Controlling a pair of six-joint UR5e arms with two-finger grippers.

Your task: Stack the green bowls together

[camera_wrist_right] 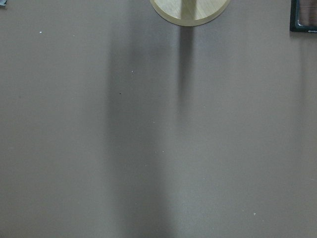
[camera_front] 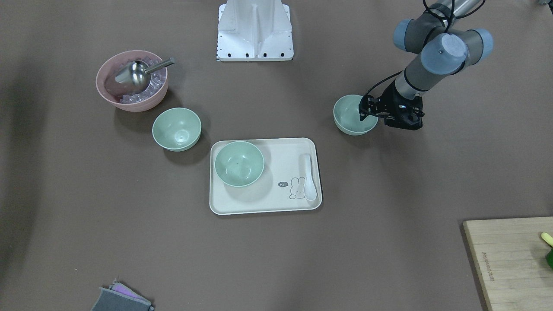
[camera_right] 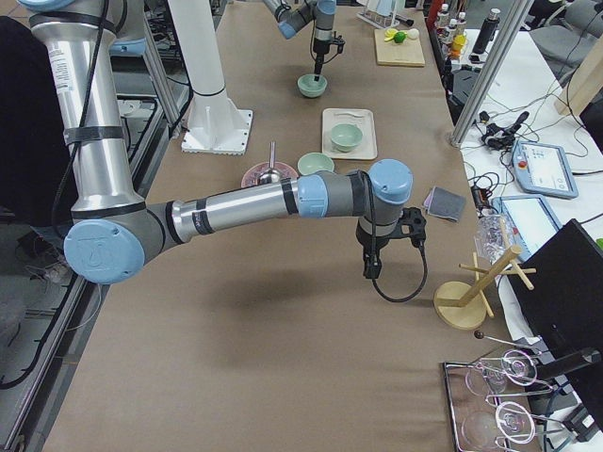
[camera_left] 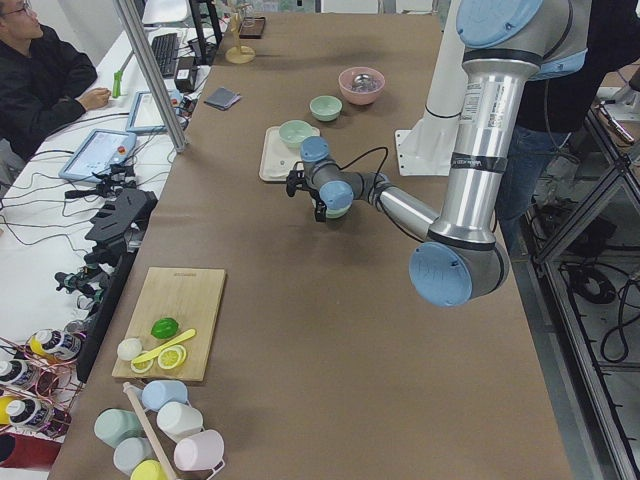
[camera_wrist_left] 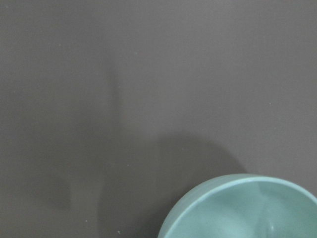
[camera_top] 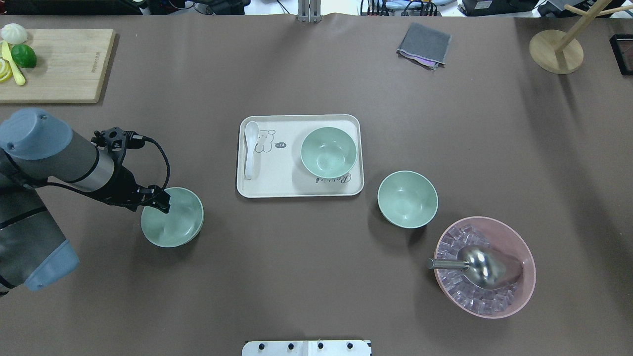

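Note:
Three pale green bowls show in the overhead view. One (camera_top: 328,151) sits on the cream tray (camera_top: 296,189). One (camera_top: 407,199) stands on the table right of the tray. One (camera_top: 174,220) stands on the table at the left, but at the right in the front view (camera_front: 350,116). My left gripper (camera_top: 159,200) points down at this bowl's rim and looks open, with its fingers on either side of the rim (camera_front: 367,113). The left wrist view shows only part of that bowl (camera_wrist_left: 242,210). My right gripper (camera_right: 369,271) hangs over bare table far to the right; it is wide open.
A pink bowl (camera_top: 519,291) with ice and a metal scoop (camera_top: 482,267) stands near the second bowl. A white spoon (camera_top: 250,148) lies on the tray. A cutting board (camera_top: 59,69) with fruit, a grey cloth (camera_top: 424,44) and a wooden stand (camera_top: 556,52) lie along the far edge.

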